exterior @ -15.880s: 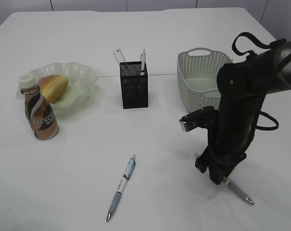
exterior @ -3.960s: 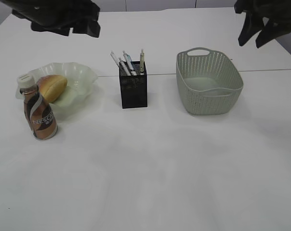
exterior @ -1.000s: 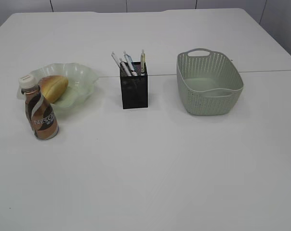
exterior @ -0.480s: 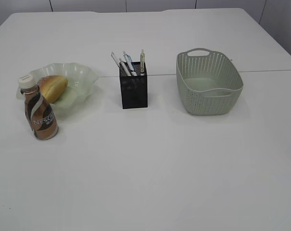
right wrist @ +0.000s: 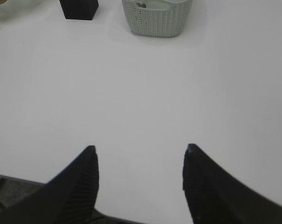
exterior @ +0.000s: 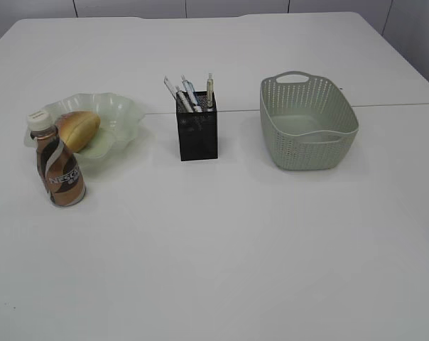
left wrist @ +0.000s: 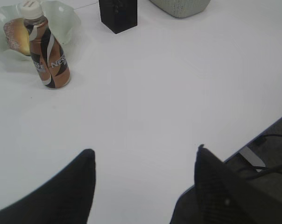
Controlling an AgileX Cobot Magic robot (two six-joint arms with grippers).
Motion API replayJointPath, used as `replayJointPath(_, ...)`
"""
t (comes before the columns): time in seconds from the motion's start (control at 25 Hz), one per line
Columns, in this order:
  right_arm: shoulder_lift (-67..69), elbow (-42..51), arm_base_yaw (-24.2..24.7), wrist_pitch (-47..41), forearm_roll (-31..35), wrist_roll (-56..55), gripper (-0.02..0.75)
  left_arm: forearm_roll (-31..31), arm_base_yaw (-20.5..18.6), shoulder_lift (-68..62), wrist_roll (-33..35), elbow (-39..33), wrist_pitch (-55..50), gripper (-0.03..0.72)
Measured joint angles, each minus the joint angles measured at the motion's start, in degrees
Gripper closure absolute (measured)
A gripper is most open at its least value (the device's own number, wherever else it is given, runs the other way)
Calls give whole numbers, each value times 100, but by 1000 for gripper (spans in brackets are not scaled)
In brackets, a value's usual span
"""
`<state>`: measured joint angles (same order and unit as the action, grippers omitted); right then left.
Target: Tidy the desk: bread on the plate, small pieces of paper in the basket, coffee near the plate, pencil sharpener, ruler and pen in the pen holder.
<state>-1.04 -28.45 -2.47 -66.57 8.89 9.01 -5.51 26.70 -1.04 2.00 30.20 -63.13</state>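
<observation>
Left gripper (left wrist: 145,156): black jaws spread wide, nothing between them, hanging over bare tabletop near the front edge. Right gripper (right wrist: 138,154): same, jaws apart and empty, over bare surface by the near edge. Neither arm shows in the exterior view.

Outward from there: large white smooth-topped desk (exterior: 221,249), nothing loose on it that I can see. Brown Nescafe coffee bottle with white cap (exterior: 59,167) stands upright, touching or just in front of the pale green wavy-rimmed glass plate (exterior: 122,114). Oval golden-brown bread bun (exterior: 77,129) lies on that plate. Black square metal-mesh pen holder (exterior: 198,133) at centre holds several pens plus a clear ruler (exterior: 172,88); sharpener not visible, may be inside. Grey-green perforated plastic basket (exterior: 308,122) at right; paper balls can't be made out inside from these angles.

Judgement: task looks finished or nearly so, only paper and sharpener unconfirmed.
</observation>
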Motion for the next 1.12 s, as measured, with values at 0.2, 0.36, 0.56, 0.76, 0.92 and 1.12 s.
replayJointPath(0.2, 0, 0, 0, 0, -9, -20, 287, 0, 0, 0, -13, 0, 0, 195)
replayJointPath(0.36, 0, 0, 0, 0, -9, -20, 287, 0, 0, 0, -17, 0, 0, 195)
replayJointPath(0.56, 0, 4, 39, 0, -72, -33, 286, -13, -329, 26, -17, 0, 0, 195)
replayJointPath(0.76, 0, 13, 253, 0, -132, -33, 286, -26, -1382, 26, -17, 0, 0, 195)
replayJointPath(0.92, 0, 13, 253, 0, -158, -33, 286, -26, -1925, 26, -17, 0, 0, 195)
replayJointPath(1.12, 0, 13, 253, 0, -248, -33, 286, 22, -2372, 26, -17, 0, 0, 195)
